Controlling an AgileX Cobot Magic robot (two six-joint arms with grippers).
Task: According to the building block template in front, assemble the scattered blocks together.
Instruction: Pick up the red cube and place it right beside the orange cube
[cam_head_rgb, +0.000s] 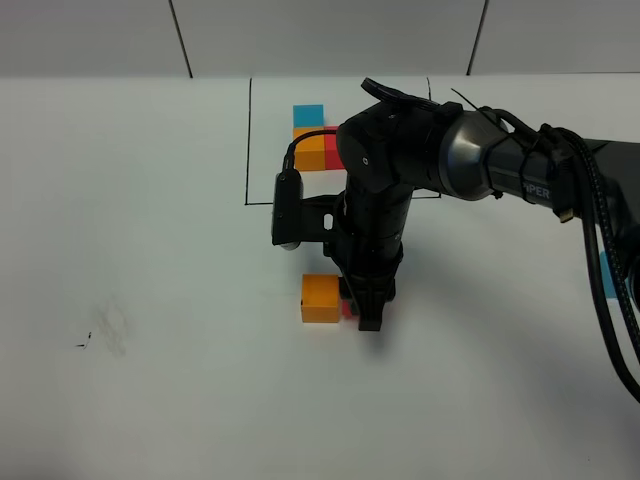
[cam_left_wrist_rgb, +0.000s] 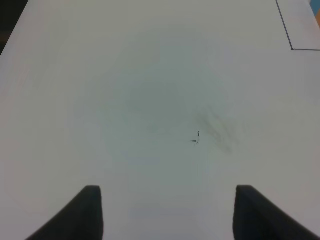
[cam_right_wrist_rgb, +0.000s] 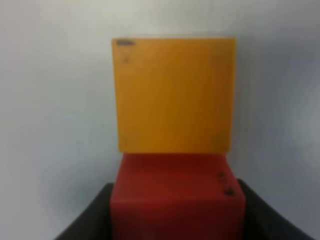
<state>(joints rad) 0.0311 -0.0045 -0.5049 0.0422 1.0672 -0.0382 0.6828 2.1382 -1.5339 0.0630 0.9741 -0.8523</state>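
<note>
Near the building block template (cam_head_rgb: 315, 140), the right tool (cam_right_wrist_rgb: 177, 217) clamps the red block (cam_right_wrist_rgb: 175, 195) against the orange block (cam_right_wrist_rgb: 175, 95); the blue block (cam_head_rgb: 609, 278), seemingly well to the template's right, is unjoined, the left tool (cam_left_wrist_rgb: 167, 215) apart, empty.

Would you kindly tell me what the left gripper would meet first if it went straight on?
The left gripper would probably meet only the bare white tabletop, near the faint dark smudge; depth is unclear.
</note>
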